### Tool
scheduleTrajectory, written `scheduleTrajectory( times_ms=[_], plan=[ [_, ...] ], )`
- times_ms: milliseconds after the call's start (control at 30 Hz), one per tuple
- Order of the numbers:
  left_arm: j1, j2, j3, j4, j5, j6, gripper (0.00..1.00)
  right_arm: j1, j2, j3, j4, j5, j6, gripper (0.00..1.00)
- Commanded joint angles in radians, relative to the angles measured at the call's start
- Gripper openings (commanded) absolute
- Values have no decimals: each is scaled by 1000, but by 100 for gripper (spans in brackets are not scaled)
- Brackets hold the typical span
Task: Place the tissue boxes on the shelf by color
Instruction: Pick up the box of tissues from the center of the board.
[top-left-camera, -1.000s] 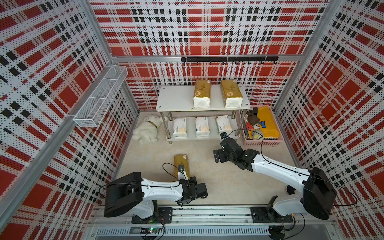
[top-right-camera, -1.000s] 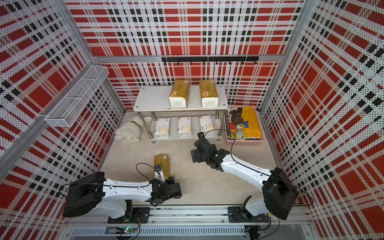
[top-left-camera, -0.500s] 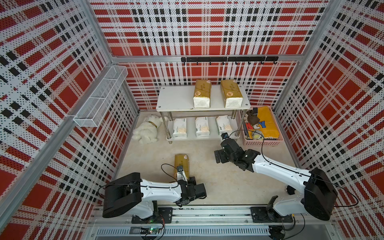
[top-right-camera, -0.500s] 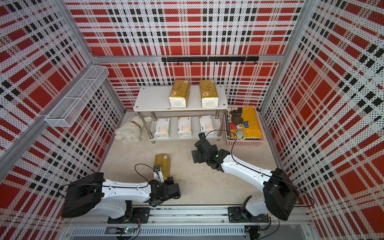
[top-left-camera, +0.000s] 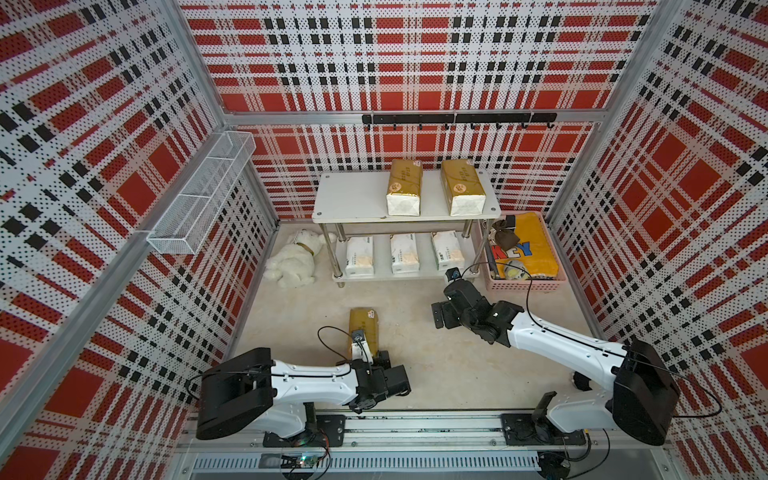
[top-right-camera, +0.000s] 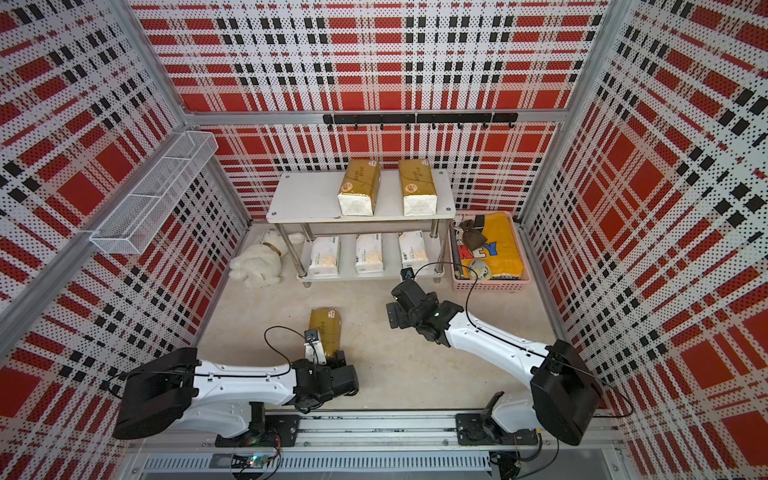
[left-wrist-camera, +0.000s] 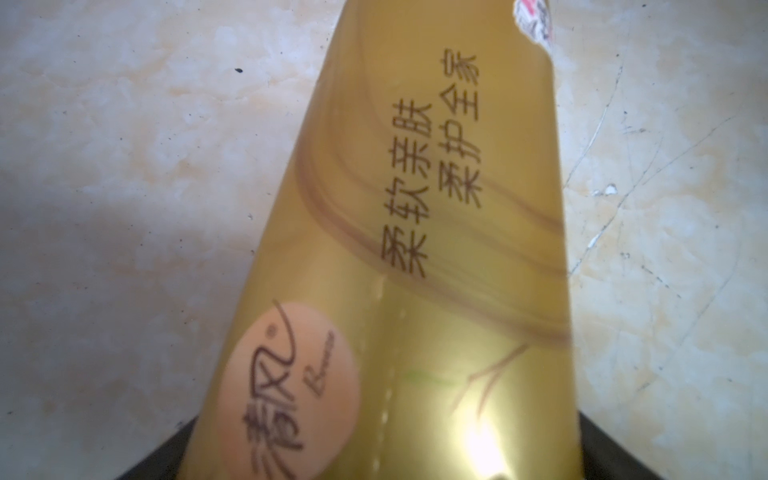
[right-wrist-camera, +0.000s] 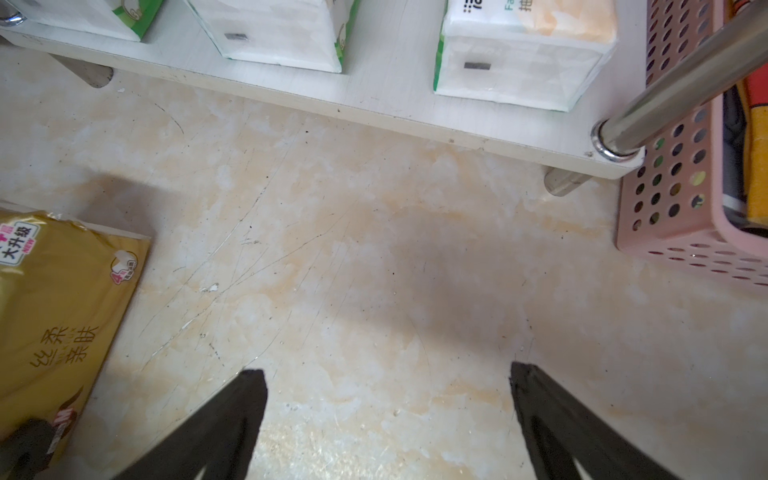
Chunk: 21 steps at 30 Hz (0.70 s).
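Note:
One gold tissue box (top-left-camera: 363, 328) lies on the floor in front of the shelf (top-left-camera: 353, 199). My left gripper (top-left-camera: 376, 358) stands open astride its near end. In the left wrist view the gold box (left-wrist-camera: 415, 249) fills the gap between the dark fingers (left-wrist-camera: 166, 461), and it rests flat on the floor. Two gold boxes (top-left-camera: 404, 187) (top-left-camera: 462, 187) lie on the top board. Three white boxes (top-left-camera: 359, 255) (top-left-camera: 404, 253) (top-left-camera: 446, 249) sit on the lower board. My right gripper (right-wrist-camera: 386, 374) hangs open and empty over bare floor, near the shelf's front right leg (right-wrist-camera: 665, 99).
A pink crate (top-left-camera: 524, 284) with a yellow cloth stands right of the shelf. A white plush toy (top-left-camera: 295, 262) lies at the shelf's left. A white wire basket (top-left-camera: 199, 195) hangs on the left wall. A black hook rail (top-left-camera: 457, 119) runs along the back wall.
My right gripper has drawn back a little from the shelf's lower board toward the front. My left arm has barely moved.

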Motion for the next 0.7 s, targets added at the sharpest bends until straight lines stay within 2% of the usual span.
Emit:
scheduleTrajectory(
  times_ms=[0, 667],
  plan=[
    [17, -3, 18, 13, -18, 34, 99, 8, 9, 14, -11, 9, 2, 100],
    [89, -46, -12, 93, 39, 168, 98, 8, -17, -4, 1, 3, -2, 100]
  ],
)
